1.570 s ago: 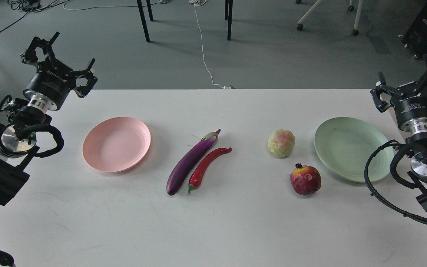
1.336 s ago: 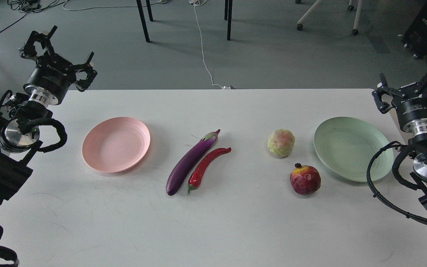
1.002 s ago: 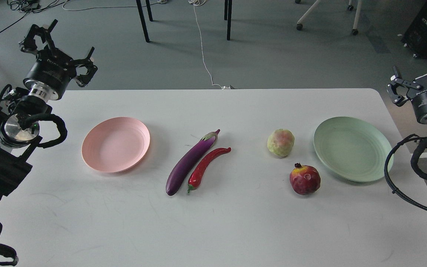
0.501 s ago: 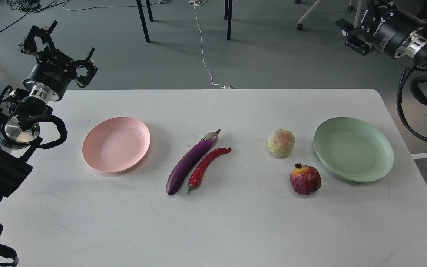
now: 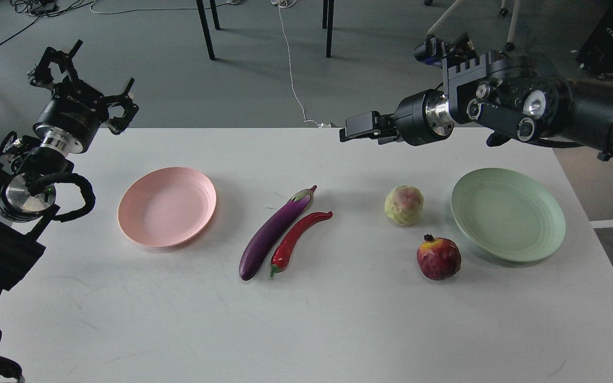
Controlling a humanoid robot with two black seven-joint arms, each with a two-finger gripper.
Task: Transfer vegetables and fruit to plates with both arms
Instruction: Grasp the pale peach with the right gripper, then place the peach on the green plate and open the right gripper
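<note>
The purple eggplant point(image 5: 273, 235) and the red chili pepper point(image 5: 297, 239) lie side by side at the table's middle. The bumpy pale green fruit point(image 5: 404, 205) and the dark red pomegranate point(image 5: 438, 258) sit to their right, next to the mint green plate point(image 5: 507, 214). The pink plate point(image 5: 166, 207) lies at the left, with nothing on it. My left gripper point(image 5: 85, 72) is open and empty above the table's far left corner. My right gripper point(image 5: 358, 130) points left over the far edge, above and behind the green fruit; it is seen side-on, so its fingers cannot be told apart.
The white table point(image 5: 306, 330) carries only these things. Beyond its far edge are black furniture legs point(image 5: 205, 29), a white cable point(image 5: 291, 69) on the grey floor and a chair base point(image 5: 445, 21). My right arm point(image 5: 551, 109) spans the far right corner.
</note>
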